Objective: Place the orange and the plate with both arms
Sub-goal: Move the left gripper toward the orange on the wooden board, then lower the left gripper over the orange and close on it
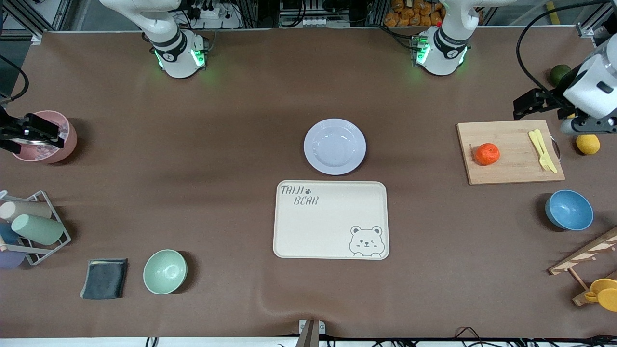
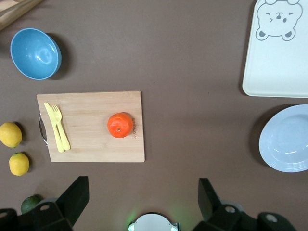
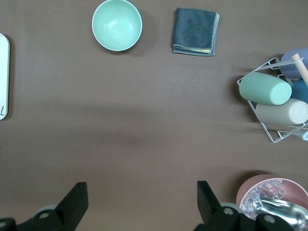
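The orange (image 1: pixel 487 154) lies on a wooden cutting board (image 1: pixel 511 164) toward the left arm's end of the table; it also shows in the left wrist view (image 2: pixel 120 125). The white plate (image 1: pixel 334 146) sits empty at mid-table, just farther from the front camera than the cream bear tray (image 1: pixel 331 219); the left wrist view shows part of the plate (image 2: pixel 286 139). My left gripper (image 1: pixel 536 102) (image 2: pixel 143 192) is open and empty, up over the table by the board's edge. My right gripper (image 1: pixel 30 131) (image 3: pixel 142 202) is open and empty, over a pink bowl (image 1: pixel 53 144).
Yellow fork and knife (image 1: pixel 542 149) lie on the board. A lemon (image 1: pixel 588 143), a dark green fruit (image 1: pixel 560 73) and a blue bowl (image 1: pixel 569 209) stand near it. A cup rack (image 1: pixel 29 226), grey cloth (image 1: pixel 104 278) and pale green bowl (image 1: pixel 165 271) are at the right arm's end.
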